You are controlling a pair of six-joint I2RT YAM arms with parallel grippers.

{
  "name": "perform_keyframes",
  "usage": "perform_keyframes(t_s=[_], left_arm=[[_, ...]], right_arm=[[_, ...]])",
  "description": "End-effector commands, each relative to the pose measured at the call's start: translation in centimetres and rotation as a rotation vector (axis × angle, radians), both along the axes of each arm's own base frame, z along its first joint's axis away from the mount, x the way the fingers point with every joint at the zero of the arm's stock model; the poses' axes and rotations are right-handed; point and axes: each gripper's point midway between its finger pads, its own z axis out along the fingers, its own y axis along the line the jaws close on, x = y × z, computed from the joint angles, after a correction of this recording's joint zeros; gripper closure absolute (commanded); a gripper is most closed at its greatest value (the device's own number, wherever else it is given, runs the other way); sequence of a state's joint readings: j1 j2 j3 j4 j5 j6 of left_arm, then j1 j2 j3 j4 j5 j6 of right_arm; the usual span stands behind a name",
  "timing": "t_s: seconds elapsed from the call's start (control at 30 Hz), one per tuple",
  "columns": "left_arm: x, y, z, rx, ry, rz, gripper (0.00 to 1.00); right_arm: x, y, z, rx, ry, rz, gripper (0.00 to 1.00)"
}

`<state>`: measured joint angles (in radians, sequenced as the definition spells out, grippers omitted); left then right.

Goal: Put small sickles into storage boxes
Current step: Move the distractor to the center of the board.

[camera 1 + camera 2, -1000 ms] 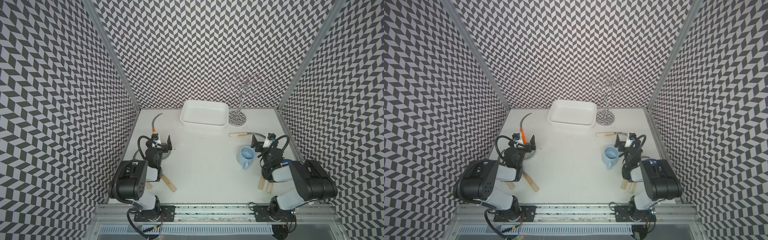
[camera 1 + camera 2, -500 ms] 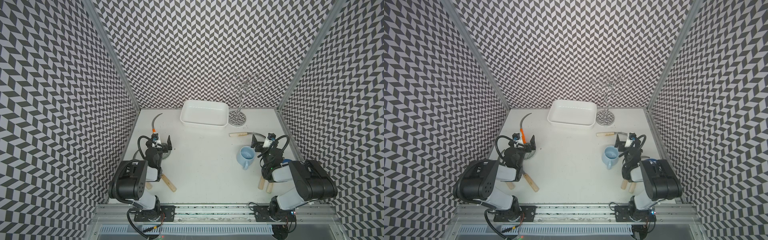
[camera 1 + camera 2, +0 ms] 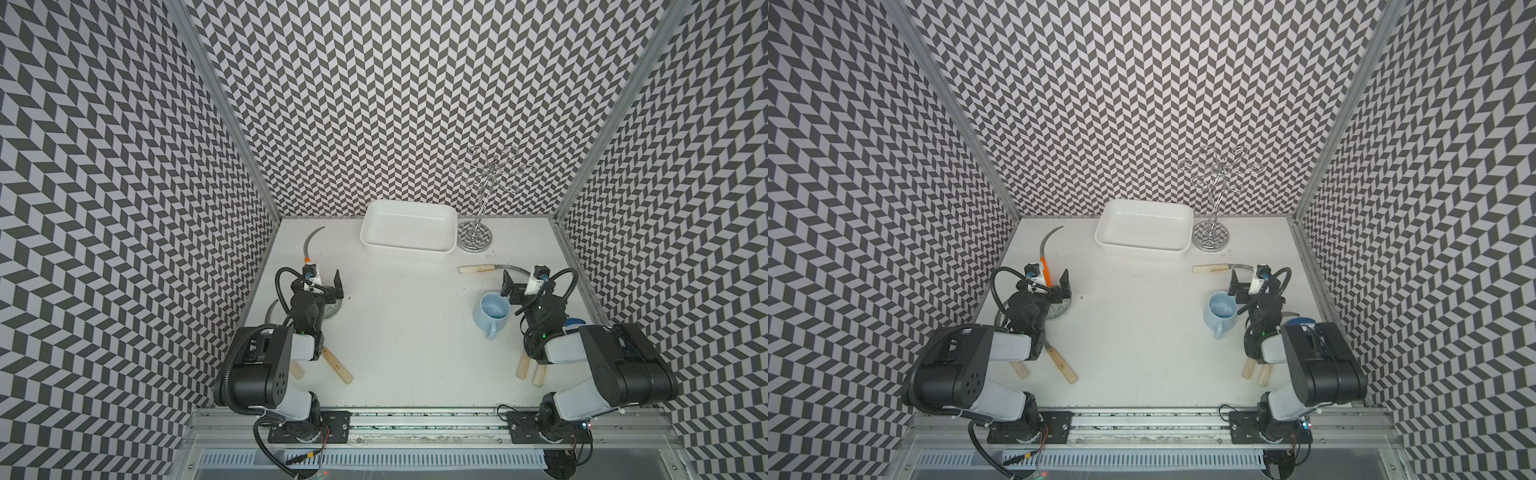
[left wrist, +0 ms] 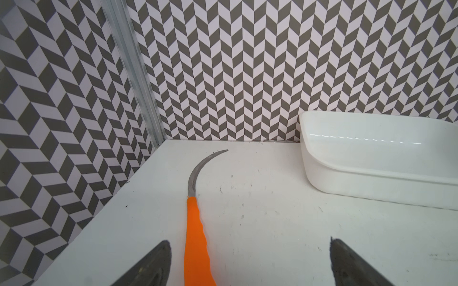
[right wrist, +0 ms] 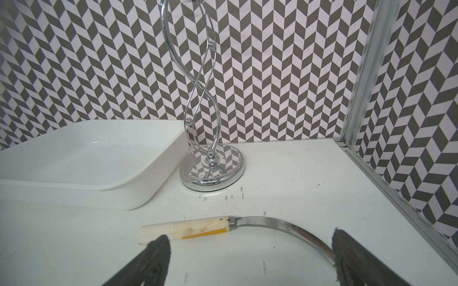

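Both my claws, left point(image 4: 247, 250) and right point(image 5: 249, 239), gape fully open and hold nothing. The trouble I foresee starts with the white tray point(image 3: 405, 249), ahead of both claws and between them: a curved blade dropped across its rim could tip back out. The chrome stand point(image 3: 476, 241), just ahead of my right claw, could be knocked by a swinging blade. The blue mug point(image 3: 492, 311) sits just beside that claw's inner side, easy to bump. The wooden-handled sickle point(image 5: 198, 229) lies crosswise just ahead of my right claw. The orange-handled sickle point(image 4: 195, 235) runs between my left fingers, nearer the outer one, so an off-centre pinch might make it pivot. The tray is empty and the mug looks empty. The grey bowl point(image 3: 1059, 309) under my left claw is mostly hidden.
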<state>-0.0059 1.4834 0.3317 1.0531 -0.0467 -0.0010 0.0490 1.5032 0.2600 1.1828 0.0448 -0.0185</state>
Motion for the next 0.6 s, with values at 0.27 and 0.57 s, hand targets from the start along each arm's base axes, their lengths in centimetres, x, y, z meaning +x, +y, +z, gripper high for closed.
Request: perform_keyframes(t_s=[0.27, 0.57], left_arm=[[-1.3, 1.0, 4.9, -0.054, -0.001, 0.146, 0.0], [-3.8, 1.5, 11.0, -0.211, 0.021, 0.209, 0.0]], right_arm=[[-0.8, 0.6, 4.6, 0.075, -0.039, -0.002, 0.0], [-1.0, 2.1, 8.7, 0.13, -0.008, 0.008, 0.0]])
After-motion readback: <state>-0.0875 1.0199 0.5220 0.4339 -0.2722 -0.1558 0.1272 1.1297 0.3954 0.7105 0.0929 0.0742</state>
